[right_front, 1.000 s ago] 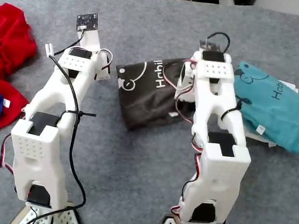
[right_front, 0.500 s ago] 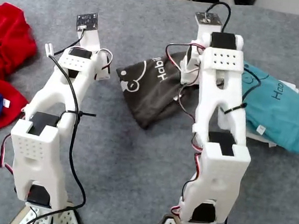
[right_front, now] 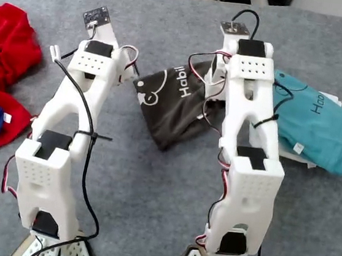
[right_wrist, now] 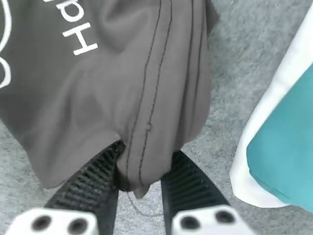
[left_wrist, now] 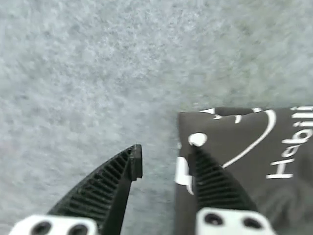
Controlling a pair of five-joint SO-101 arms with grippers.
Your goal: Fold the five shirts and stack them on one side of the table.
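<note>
The dark shirt [right_front: 173, 106] with white letters lies bunched up in the middle of the counter [right_front: 149, 212]. The right end effector [right_wrist: 139, 178] pinches a stitched fold of it. The left end effector [left_wrist: 164, 159] gapes wide at the shirt's corner, holding nothing.

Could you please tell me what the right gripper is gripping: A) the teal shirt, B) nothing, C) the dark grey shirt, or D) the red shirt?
C: the right gripper is closed on a fold of the dark grey shirt, as its wrist view shows.
</note>
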